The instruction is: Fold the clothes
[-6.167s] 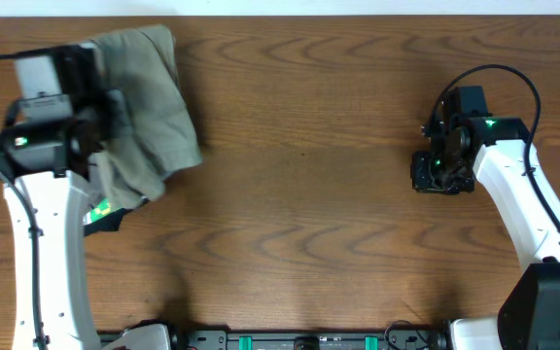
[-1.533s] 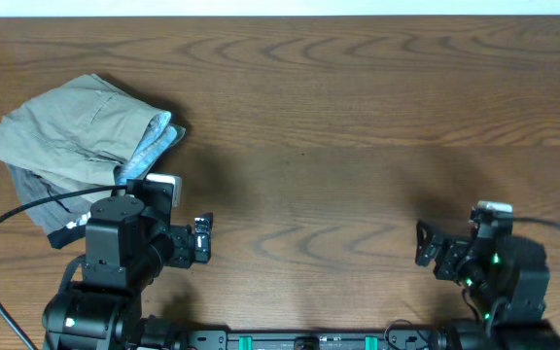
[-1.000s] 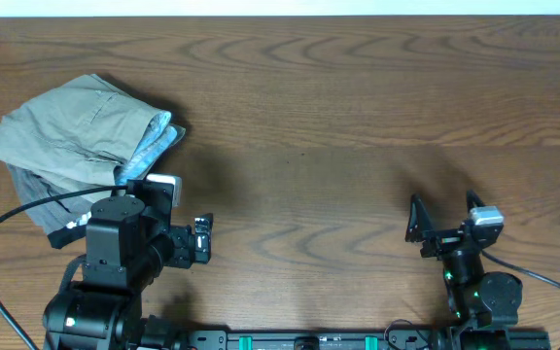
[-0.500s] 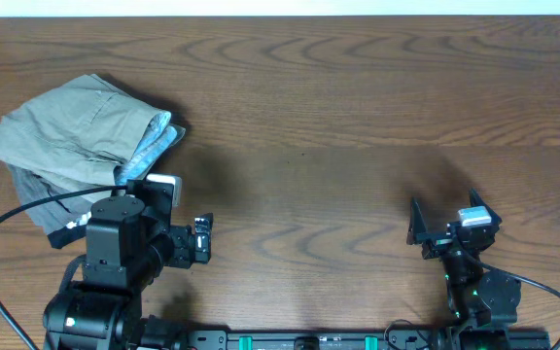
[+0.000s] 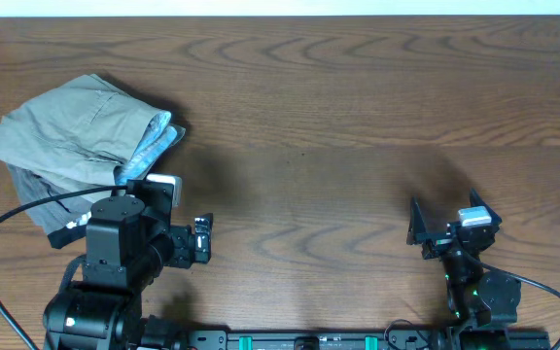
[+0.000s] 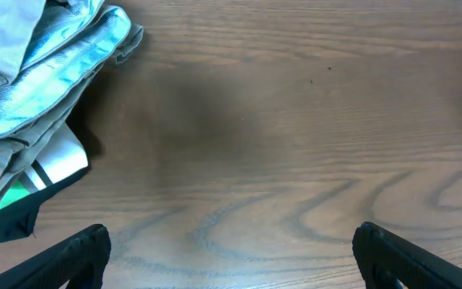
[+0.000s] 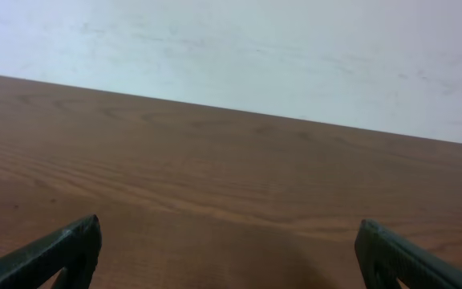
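Left arm (image 5: 105, 277) and right arm (image 5: 482, 297) sit raised at the counter's (image 5: 338, 117) near edge. Both jaws are spread wide and empty. The clothes (image 5: 76, 131) lie bunched beyond the left jaws, off to their left, seemingly not touching.

Broad brown wood-grain table (image 5: 358, 117), and ahead of the right pincer (image 5: 444, 222) it's plain boards, the grain showing between the spread tips and running on to the far edge. Over to the left pincer (image 6: 231, 241): same wood straight ahead of it, and ahead and off to its left lies the one heap on the table, a wrinkled khaki-green garment (image 5: 76, 131), its blue-white striped lining (image 5: 154, 144) turned towards that pincer. Beneath it, flat on the wood, a darker grey garment (image 5: 35, 199) pokes out, black edge and a white-and-green tag (image 6: 54, 163) just left of the pincer
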{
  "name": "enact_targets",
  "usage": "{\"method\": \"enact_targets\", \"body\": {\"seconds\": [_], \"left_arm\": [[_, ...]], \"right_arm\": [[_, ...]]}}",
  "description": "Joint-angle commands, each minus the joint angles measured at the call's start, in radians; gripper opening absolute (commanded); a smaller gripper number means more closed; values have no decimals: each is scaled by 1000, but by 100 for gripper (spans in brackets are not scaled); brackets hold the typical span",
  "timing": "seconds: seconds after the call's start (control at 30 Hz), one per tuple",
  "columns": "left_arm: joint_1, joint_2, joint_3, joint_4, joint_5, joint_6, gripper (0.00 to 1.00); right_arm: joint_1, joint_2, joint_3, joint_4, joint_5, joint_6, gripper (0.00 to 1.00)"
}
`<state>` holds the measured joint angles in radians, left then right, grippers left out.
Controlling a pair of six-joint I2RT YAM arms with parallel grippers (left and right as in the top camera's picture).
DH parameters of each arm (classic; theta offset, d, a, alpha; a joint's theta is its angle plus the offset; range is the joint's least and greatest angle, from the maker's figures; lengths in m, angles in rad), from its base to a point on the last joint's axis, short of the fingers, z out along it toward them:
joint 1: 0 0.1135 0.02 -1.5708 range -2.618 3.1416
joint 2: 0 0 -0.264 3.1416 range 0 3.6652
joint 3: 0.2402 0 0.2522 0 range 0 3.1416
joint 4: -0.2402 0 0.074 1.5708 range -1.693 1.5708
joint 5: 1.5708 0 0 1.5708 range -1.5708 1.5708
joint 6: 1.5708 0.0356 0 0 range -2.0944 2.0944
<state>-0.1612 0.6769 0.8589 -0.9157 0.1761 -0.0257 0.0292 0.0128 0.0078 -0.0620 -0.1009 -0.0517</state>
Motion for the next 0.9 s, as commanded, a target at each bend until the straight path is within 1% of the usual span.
{"method": "enact_targets", "body": {"seconds": [0.0, 0.47, 0.7, 0.77, 0.87], "left_arm": [[-4, -3, 3, 0, -8, -1, 98], [-4, -8, 1, 0, -8, -1, 98], [-3, -93, -26, -3, -9, -1, 98], [7, -136, -60, -8, -57, 0, 98], [38, -226, -145, 21, -65, -1, 98]], "right_arm": [[-9, -7, -2, -4, -4, 13, 99], [-9, -7, -2, -4, -4, 13, 99], [-9, -7, -2, -3, -4, 13, 99], [-9, -7, -2, -3, -4, 13, 99], [-9, -7, -2, -3, -4, 13, 99]]}}
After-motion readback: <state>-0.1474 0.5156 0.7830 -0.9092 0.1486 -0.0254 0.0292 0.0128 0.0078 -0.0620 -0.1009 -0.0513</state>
